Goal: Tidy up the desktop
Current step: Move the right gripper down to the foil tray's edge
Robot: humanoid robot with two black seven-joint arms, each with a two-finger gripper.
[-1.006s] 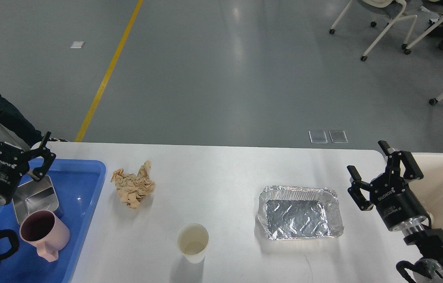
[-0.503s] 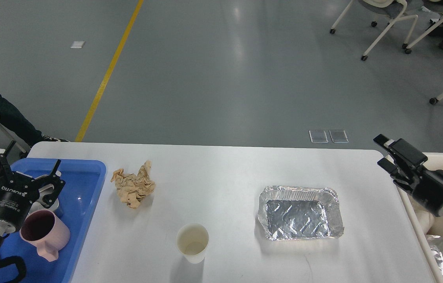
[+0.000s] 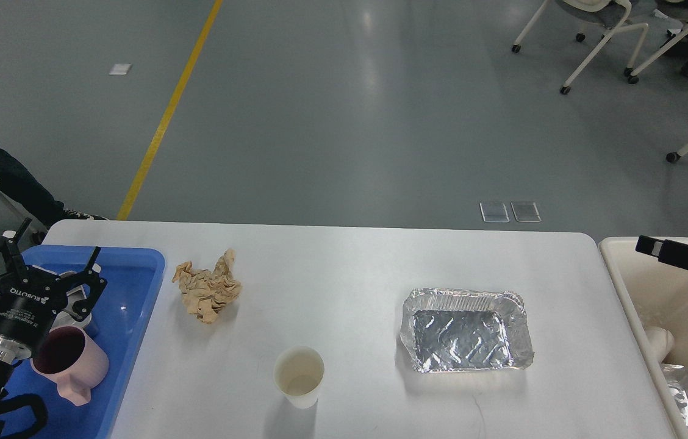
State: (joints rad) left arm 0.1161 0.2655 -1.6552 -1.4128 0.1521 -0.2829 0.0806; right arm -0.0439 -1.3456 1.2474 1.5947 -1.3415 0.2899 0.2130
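Left hand (image 3: 39,277) fingers spread, empty, above blue tray (image 3: 136,286); right hand (image 3: 655,246) edge-on, state unclear; surface (image 3: 350,268) holds cup (image 3: 299,376).

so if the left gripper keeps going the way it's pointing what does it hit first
The left gripper, open, points away and slightly right over the blue tray. Most likely it meets the tray's far rim first, though its height above it is unclear.
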